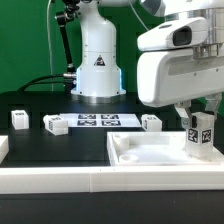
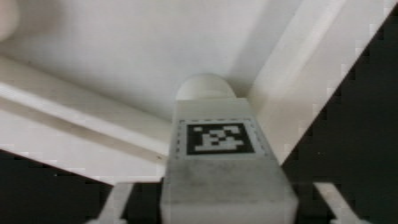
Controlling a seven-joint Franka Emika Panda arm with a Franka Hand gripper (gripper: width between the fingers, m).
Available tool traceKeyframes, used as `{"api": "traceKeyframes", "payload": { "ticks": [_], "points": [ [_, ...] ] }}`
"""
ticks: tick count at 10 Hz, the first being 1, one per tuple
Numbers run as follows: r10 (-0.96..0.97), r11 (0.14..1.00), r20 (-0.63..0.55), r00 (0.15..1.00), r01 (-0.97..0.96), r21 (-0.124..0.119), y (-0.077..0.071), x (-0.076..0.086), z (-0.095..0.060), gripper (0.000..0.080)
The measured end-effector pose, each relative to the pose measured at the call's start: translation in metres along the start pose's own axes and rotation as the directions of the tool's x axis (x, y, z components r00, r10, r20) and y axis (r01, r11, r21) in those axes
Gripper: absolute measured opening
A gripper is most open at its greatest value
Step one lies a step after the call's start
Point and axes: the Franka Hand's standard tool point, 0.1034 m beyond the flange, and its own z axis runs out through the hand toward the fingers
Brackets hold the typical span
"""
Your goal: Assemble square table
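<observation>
One leg stands upright on the square table's slab, at its end on the exterior view's right. The gripper is right over it, jaws flanking the block. Pinching it or just short? Pinching it, but I cannot tell whether it's seated. A loose leg waits on the desk just beyond the slab's far edge, and two spare legs sit well off to the left. Early days, I'd say: one leg in hand, three to go.
</observation>
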Motion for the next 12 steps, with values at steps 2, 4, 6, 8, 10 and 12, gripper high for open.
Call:
{"api": "traceKeyframes", "payload": {
  "ticks": [2, 4, 6, 8, 10, 12],
  "points": [
    [0.202, 0.979, -0.012, 0.979, -0.201, 0.015, 0.0018, -0.0002, 0.0, 0.029],
    [0.392, 0.92, -0.028, 0.919, -0.392, 0.01, 0.0005, -0.0026, 0.0002, 0.029],
    [0.633, 0.774, -0.035, 0.773, -0.633, 0.014, -0.0011, -0.007, 0.0001, 0.029],
    [0.789, 0.615, -0.029, 0.614, -0.789, 0.019, -0.0016, -0.0085, 0.0003, 0.029],
    [0.901, 0.435, -0.009, 0.435, -0.9, 0.037, -0.0001, -0.0094, 0.0003, 0.029],
    [0.954, 0.3, 0.01, 0.3, -0.953, 0.042, 0.001, -0.0097, 0.0001, 0.029]
  ]
}}
